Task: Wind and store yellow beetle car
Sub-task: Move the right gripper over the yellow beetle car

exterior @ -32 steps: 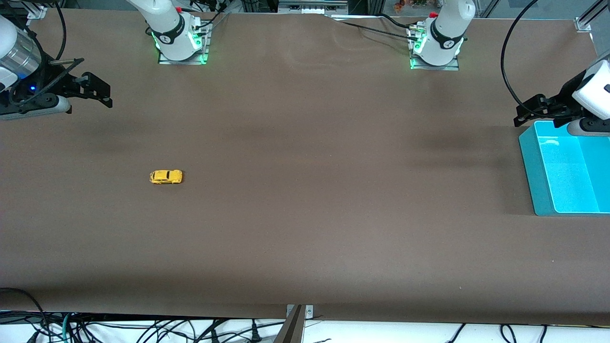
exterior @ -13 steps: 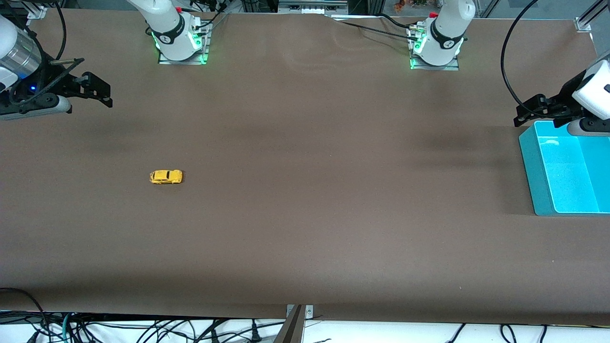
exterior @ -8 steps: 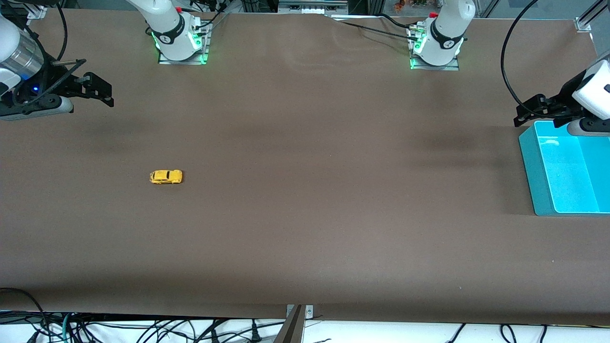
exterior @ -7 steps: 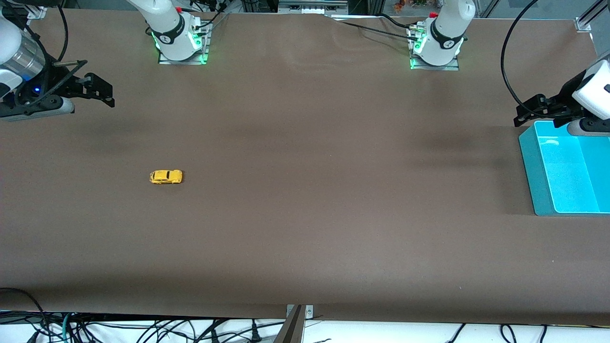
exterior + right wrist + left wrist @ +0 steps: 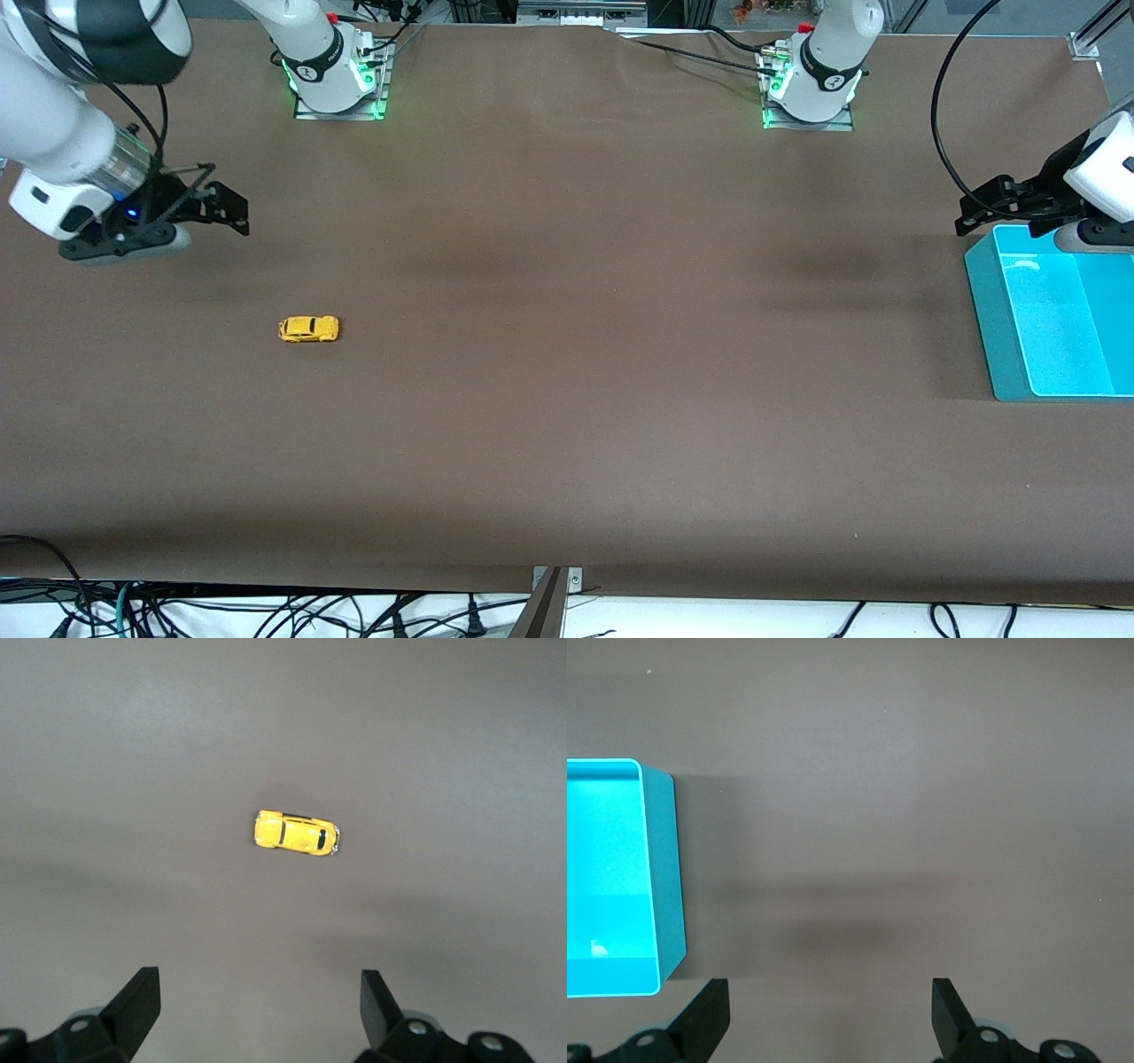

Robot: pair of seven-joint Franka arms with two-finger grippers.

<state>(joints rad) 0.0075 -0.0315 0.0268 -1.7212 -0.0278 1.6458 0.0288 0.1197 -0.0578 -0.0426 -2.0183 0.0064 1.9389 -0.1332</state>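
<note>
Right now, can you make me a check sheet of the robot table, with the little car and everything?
Surface: brown table, bare around the car.
Job's things: yellow beetle car on its wheels, toward the right arm's end; teal bin at the left arm's end.
Clutter: nothing seen.
Grippers: right gripper open, over the table, not yet above the car; left gripper open, waiting by the bin's rim.
Cables: black cables below the table edge nearest the camera.
Surroundings: two arm bases lit green.

A wide brown table (image 5: 567, 399) under even light, with cables (image 5: 266, 611) tangled along its near edge
</note>
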